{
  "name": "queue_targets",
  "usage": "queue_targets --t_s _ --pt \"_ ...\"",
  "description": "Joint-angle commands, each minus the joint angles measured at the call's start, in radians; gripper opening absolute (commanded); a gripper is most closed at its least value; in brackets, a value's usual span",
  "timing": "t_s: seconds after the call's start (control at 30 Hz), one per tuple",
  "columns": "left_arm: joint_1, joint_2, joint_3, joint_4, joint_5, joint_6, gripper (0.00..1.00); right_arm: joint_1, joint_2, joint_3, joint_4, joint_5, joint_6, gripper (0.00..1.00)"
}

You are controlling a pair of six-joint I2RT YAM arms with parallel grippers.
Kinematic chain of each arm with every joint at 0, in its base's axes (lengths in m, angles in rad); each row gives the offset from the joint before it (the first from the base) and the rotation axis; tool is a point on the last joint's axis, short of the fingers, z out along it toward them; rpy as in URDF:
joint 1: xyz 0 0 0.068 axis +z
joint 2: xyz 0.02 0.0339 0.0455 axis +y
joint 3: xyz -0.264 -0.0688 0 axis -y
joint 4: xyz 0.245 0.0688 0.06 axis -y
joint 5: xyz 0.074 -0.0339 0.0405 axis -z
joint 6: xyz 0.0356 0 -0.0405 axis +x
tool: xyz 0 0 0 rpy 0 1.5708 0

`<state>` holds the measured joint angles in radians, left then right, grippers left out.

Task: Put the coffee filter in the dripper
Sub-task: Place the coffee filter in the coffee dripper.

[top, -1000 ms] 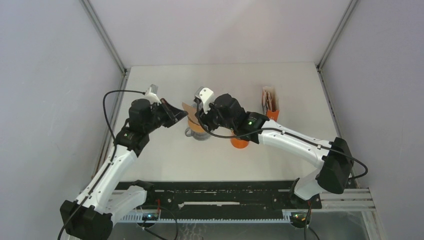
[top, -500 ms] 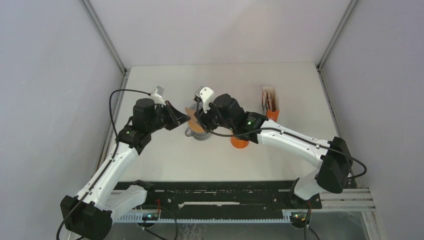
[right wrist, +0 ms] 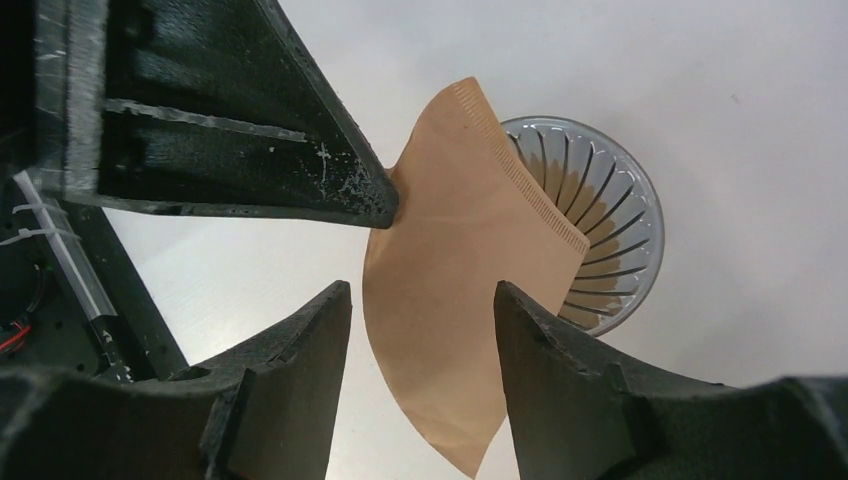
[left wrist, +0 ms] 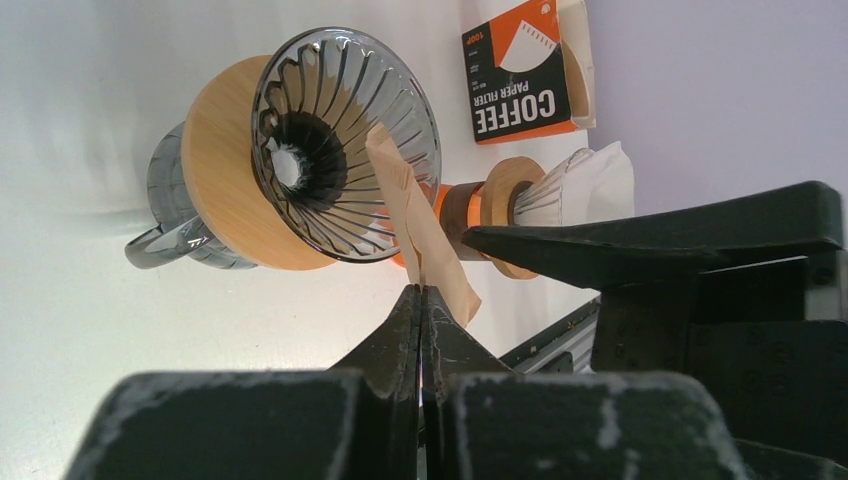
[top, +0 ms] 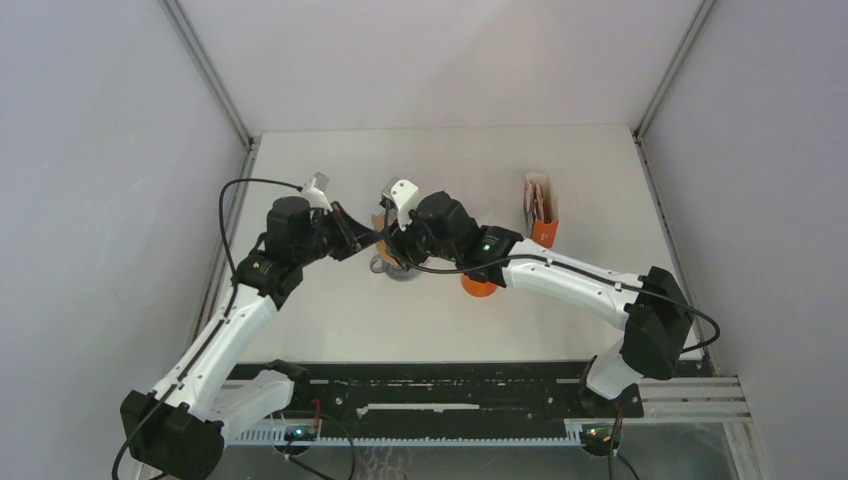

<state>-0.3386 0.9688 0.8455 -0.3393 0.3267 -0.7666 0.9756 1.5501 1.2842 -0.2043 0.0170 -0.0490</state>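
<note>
The left hand (left wrist: pixel 421 295) is clamped on the paper filter (left wrist: pixel 415 225) at the dripper (left wrist: pixel 340 140) rim; the right hand (right wrist: pixel 420 295) is partly open.

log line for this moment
left gripper: shut on coffee filter | right gripper: open beside it | coffee filter: at dripper rim, not seated

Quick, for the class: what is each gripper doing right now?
Left gripper: shut on the brown coffee filter.
Right gripper: open, both fingers in front of the filter.
</note>
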Motion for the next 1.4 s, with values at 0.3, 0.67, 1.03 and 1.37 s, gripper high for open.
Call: queue_targets --t_s 0.3,0.67,1.03,1.37 --pt "-0.010 -0.013 0.041 0.030 0.015 0.019 0.00 0.005 0.007 0.058 0.031 0.012 0.020 0.58" --pt "-0.009 -0.019 0.039 0.040 0.012 0.002 0.00 0.024 -0.028 0.054 0.020 0.089 -0.007 0.59" --pt "-0.010 -0.019 0.031 0.052 0.014 -0.011 0.00 0.046 -0.032 0.037 -0.006 0.161 -0.056 0.59" --pt "-0.010 -0.021 0.031 0.054 0.016 -0.012 0.00 0.051 -0.024 0.037 0.001 0.208 -0.074 0.58"
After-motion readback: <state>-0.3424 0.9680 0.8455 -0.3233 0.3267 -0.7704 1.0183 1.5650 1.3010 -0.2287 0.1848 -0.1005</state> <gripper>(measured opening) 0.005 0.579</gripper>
